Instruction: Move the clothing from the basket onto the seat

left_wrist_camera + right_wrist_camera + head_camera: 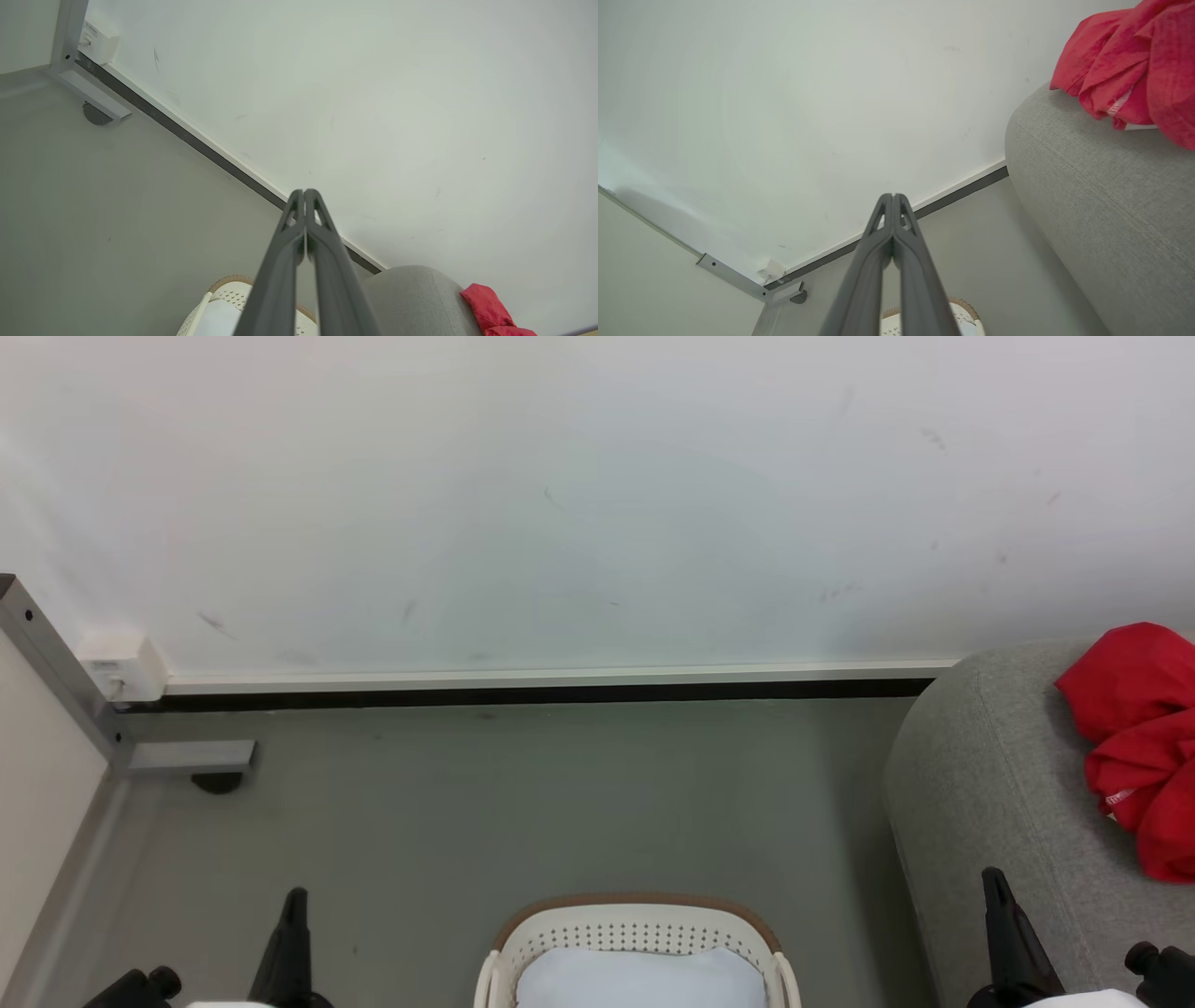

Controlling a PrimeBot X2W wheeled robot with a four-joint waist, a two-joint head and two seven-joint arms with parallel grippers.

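Light-grey seat (990, 784): just right of the right gripper (893, 196), whose fingers are pressed together on nothing. White basket (644, 919): on the floor between the two grippers, with a pale pad (639, 980) inside. Red clothing (1134, 728): heaped on the seat, ahead and right of the right gripper. Left gripper (304, 192): fingers likewise closed and empty, left of the basket.

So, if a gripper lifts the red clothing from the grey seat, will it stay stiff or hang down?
Probably floppy: the clothing lies crumpled in soft folds on the seat, so it should drape. It looks thin, so it is likely light.
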